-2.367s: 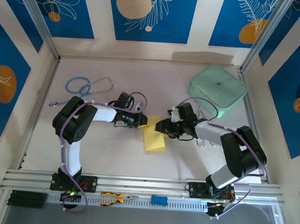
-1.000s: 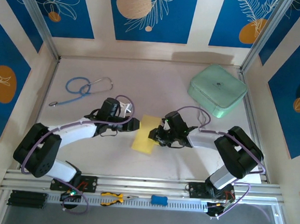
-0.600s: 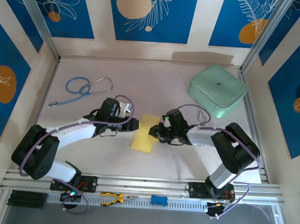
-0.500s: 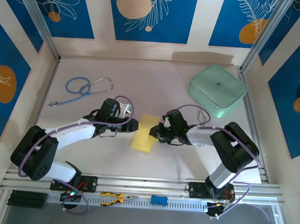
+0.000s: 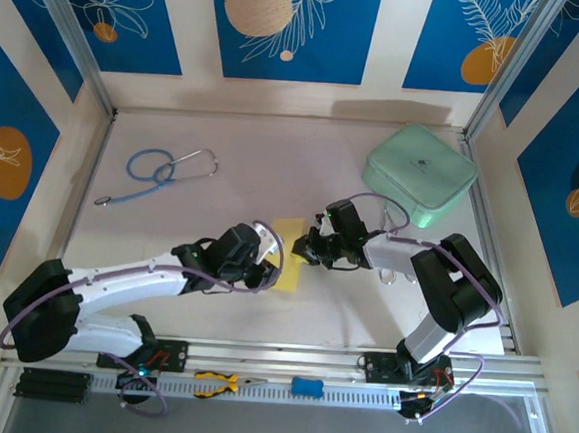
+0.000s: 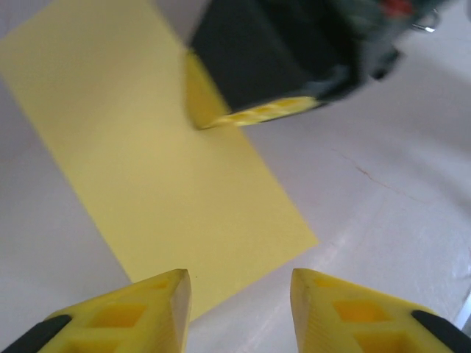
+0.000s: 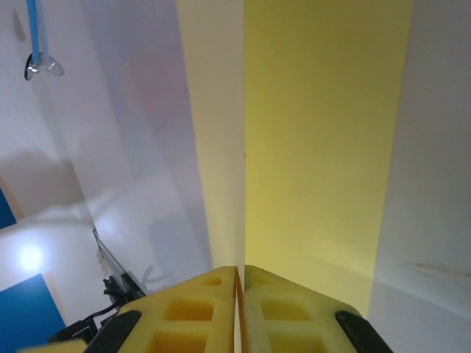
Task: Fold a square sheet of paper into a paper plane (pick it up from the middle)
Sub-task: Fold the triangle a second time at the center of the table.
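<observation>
The square sheet of paper (image 5: pixel 289 254) lies on the table (image 5: pixel 273 165) near its middle, between the two arms, showing as a long pale-yellow rectangle. Its near end is flat on the surface.

The right gripper (image 5: pixel 303 249) comes in from the right and is closed on the paper's right edge. In the right wrist view its two yellow fingers (image 7: pixel 199 309) are pressed together with the thin edge running between them, and that edge is lifted a little off the table.

The left gripper (image 6: pixel 235 298) hovers at the near end of the sheet with its jaws apart and nothing between them. In its own view one fingertip overlaps the paper's near edge; whether it touches cannot be told.

The mint-green case (image 5: pixel 419 174) sits at the far right of the table, well apart from the paper. It is closed, so its inside is hidden.

A stethoscope (image 7: pixel 32 29) lies at the far left.
</observation>
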Robot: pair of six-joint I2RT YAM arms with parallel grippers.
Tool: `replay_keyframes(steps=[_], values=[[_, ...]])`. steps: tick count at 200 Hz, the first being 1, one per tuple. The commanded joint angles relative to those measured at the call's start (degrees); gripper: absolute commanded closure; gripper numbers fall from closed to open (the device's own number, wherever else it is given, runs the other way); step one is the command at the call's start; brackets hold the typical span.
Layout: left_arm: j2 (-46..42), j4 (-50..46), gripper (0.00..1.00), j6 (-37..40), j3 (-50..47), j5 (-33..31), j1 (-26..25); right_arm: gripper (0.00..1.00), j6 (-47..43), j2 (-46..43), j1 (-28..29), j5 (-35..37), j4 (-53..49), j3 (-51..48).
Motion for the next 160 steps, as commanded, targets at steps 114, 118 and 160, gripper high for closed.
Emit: replay_keyframes(steps=[114,118,160], values=[[11.88,-3.41,0.42,12.83,6.96,-19.07,-14.25,0.88,-2.57,-0.33,-2.35,-6.29,-3.36,1.14],[11.97,-3.44,0.41,12.99,6.94,-19.1,-14.27,0.88,-2.56,-0.22,-2.27,-6.3,-3.24,1.23],[15.07,-3.57,0.39,13.39,7.64,-20.23,-14.34,0.88,-2.49,-0.35,-2.18,-5.93,-3.47,1.48]])
